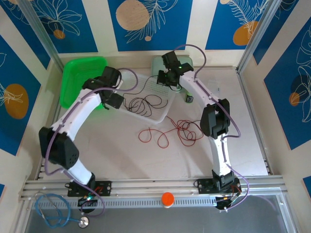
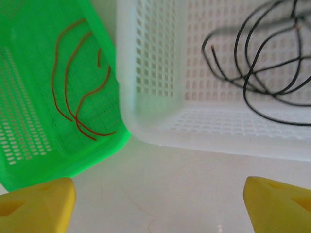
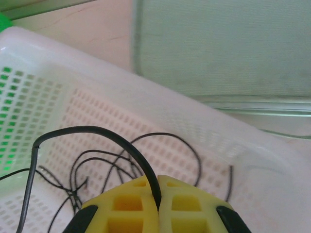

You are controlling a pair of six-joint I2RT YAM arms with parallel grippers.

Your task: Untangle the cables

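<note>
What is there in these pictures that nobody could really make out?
- Top view: any writing on the small green can beside the right arm is too small to read.
- Top view: the left arm covers part of the green basket.
- Left wrist view: the black cable runs off the frame's right edge.

The top camera hangs above and behind my bases, looking down and forward over the whole table (image 1: pixel 146 160) to the far wall. My left wrist camera sits well above the tabletop, facing far. My left fingertips (image 2: pixel 36 206) show at its bottom corners, with the green basket (image 2: pixel 29 145) on the left and the white basket (image 2: pixel 146 63) on the right. My right wrist camera peers steeply down past my right fingertips (image 3: pixel 126 211), very near, into that white basket's far end. All three views share it and its black cable (image 3: pixel 82 129).
</note>
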